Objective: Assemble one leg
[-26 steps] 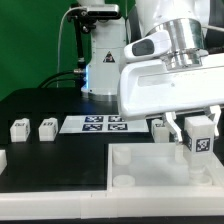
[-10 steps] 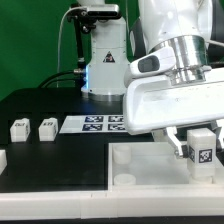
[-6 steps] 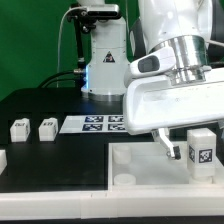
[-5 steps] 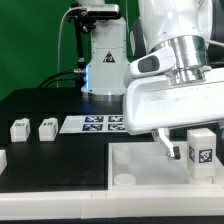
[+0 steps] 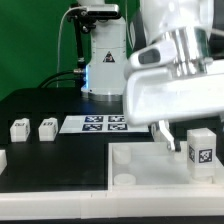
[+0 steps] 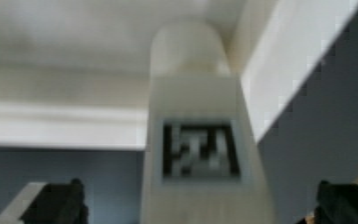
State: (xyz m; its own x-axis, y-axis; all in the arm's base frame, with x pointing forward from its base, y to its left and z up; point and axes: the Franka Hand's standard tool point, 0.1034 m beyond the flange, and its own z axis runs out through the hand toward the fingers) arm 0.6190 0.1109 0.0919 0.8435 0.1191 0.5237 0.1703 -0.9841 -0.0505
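The leg [image 5: 201, 150], a small white block with a black-and-white tag, stands upright on the right part of the large white tray [image 5: 140, 162]. My gripper [image 5: 193, 126] is open just above it, one finger [image 5: 165, 136] hanging to the leg's left without touching. In the wrist view the leg [image 6: 197, 130] runs up the middle, free between the two spread fingertips [image 6: 51, 202] of the gripper [image 6: 201, 205]. Two more legs [image 5: 18, 128] [image 5: 46, 127] lie on the black table at the exterior view's left.
The marker board [image 5: 95, 123] lies behind the tray. A round socket [image 5: 122, 180] shows in the tray's near left corner. A white block [image 5: 2, 158] sits at the exterior view's left edge. A robot base [image 5: 100, 60] stands at the back.
My gripper held the leg over the tray, then opened and let it go. It has since risen a little, and the leg stays standing on the tray.
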